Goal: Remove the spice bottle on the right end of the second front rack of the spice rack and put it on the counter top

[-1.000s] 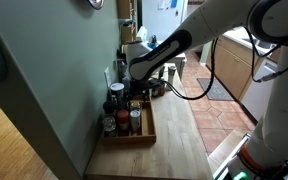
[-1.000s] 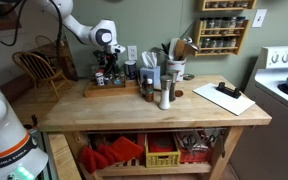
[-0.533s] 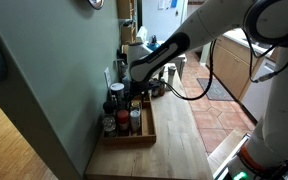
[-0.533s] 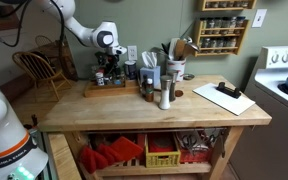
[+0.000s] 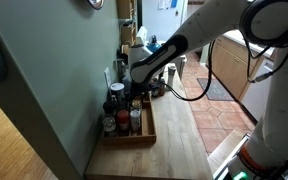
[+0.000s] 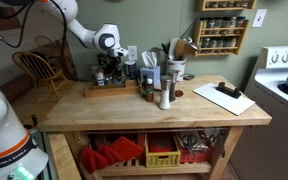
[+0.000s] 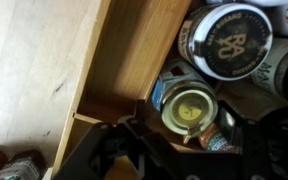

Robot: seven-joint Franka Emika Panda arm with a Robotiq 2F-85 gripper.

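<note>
In the wrist view a spice bottle (image 7: 189, 108) with a pale yellow lid stands at the end of a row in the wooden spice rack (image 7: 134, 60). My gripper (image 7: 189, 128) straddles it, one dark finger (image 7: 139, 125) close against its left side. The other finger (image 7: 246, 128) is at its right with a narrow gap showing. The jaws are partly drawn in and still open. In both exterior views the gripper (image 5: 134, 92) (image 6: 106, 68) reaches down into the rack (image 5: 144, 135) (image 6: 109, 89), and in the first the bottle's lid shows below it.
A large black-lidded jar (image 7: 229, 42) and other bottles crowd the rack right beside the gripper. The green wall (image 5: 54, 100) stands just behind the rack. Further along the counter are a utensil holder (image 6: 174, 62), grinders (image 6: 164, 95) and a clipboard (image 6: 224, 97).
The jaws have drawn in around the yellow-lidded bottle over the last second. The arm has barely shifted.
</note>
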